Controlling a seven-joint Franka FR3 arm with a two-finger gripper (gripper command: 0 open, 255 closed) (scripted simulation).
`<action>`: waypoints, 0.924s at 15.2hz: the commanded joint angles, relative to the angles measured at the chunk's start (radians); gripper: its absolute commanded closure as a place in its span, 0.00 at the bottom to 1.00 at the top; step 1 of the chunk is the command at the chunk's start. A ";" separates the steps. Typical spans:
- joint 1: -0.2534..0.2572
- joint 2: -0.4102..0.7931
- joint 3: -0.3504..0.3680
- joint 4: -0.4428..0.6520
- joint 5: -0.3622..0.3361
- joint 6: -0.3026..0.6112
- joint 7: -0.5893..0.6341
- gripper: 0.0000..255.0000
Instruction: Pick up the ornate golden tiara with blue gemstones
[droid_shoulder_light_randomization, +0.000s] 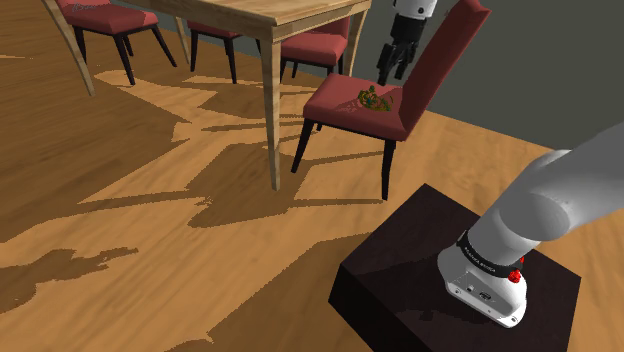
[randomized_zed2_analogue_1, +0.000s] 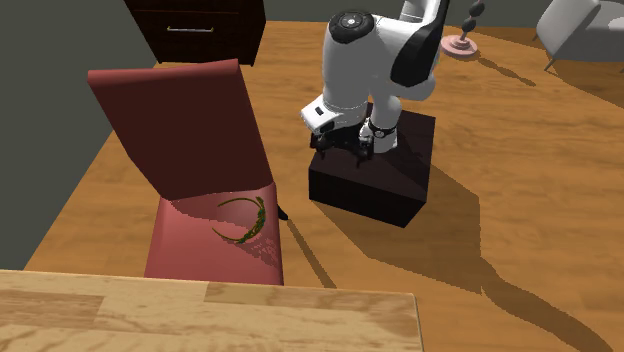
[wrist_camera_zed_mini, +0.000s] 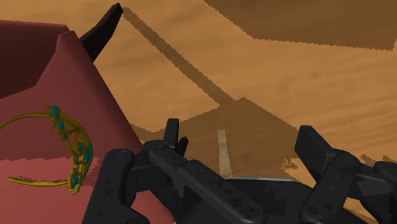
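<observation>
gripper (wrist_camera_zed_mini: 242, 135) fingers are seen spread wide, w/ nothing between them but wood floor (wrist_camera_zed_mini: 286, 63). tiara (wrist_camera_zed_mini: 77, 151), gold w/ blue gems, is laid flat on red chair seat (wrist_camera_zed_mini: 38, 95), off to one side of the fingers, untouched. in shoulder view gripper is hung just above tiara, beside chair back (droid_shoulder_light_randomization: 445, 55).

one tiara (wrist_camera_zed_mini: 62, 127), one wooden table (droid_shoulder_light_randomization: 270, 10), and what look like four red chairs (droid_shoulder_light_randomization: 340, 105).

The tiara (droid_shoulder_light_randomization: 373, 98) lies on the chair seat (droid_shoulder_light_randomization: 338, 106), beside the table (droid_shoulder_light_randomization: 262, 16).
</observation>
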 joint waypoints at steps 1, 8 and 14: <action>-0.008 0.066 -0.014 0.033 -0.007 0.029 -0.014 0.00; -0.037 0.316 -0.060 0.198 -0.012 0.098 -0.063 0.00; -0.072 0.539 -0.090 0.388 0.002 0.119 -0.104 0.00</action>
